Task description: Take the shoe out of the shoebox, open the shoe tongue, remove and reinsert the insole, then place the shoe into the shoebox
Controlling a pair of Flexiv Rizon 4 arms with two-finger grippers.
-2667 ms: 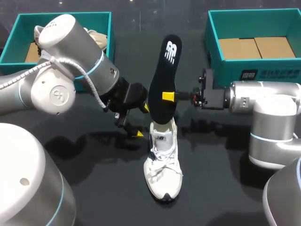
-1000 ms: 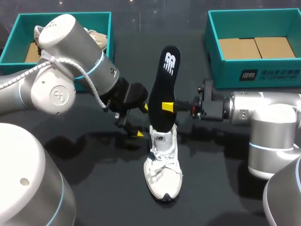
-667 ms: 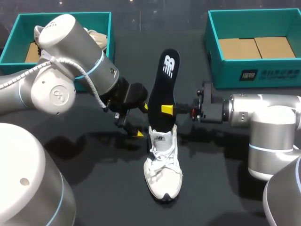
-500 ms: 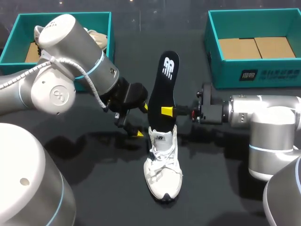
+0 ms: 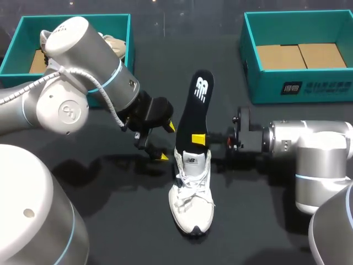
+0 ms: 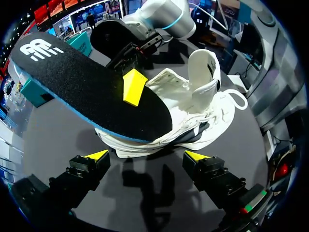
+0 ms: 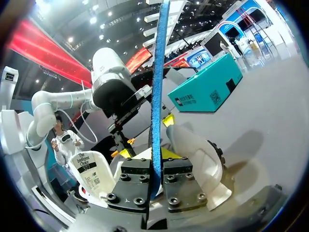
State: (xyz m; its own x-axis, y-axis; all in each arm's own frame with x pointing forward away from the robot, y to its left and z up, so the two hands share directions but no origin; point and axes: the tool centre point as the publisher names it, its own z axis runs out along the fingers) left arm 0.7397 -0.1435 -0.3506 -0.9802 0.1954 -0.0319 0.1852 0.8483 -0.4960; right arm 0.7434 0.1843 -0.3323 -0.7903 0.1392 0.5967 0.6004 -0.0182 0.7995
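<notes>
A white sneaker lies on the black table, toe toward me, its tongue pulled open. A black insole slants up and back from the shoe's opening, its lower end at the collar. My right gripper comes in from the right and is shut on the insole's lower part; in the right wrist view the insole shows edge-on between the fingers of the gripper. My left gripper stands open just left of the shoe with nothing between its fingers; in its own wrist view the left gripper faces the shoe's side.
A teal shoebox at the back left holds another light shoe. A second teal shoebox with a cardboard floor stands at the back right. My left arm's big joint hangs over the table's left part.
My right gripper has carried the insole downward and slightly nearer, bringing its lower end to the shoe's opening. The left arm has stayed still.
</notes>
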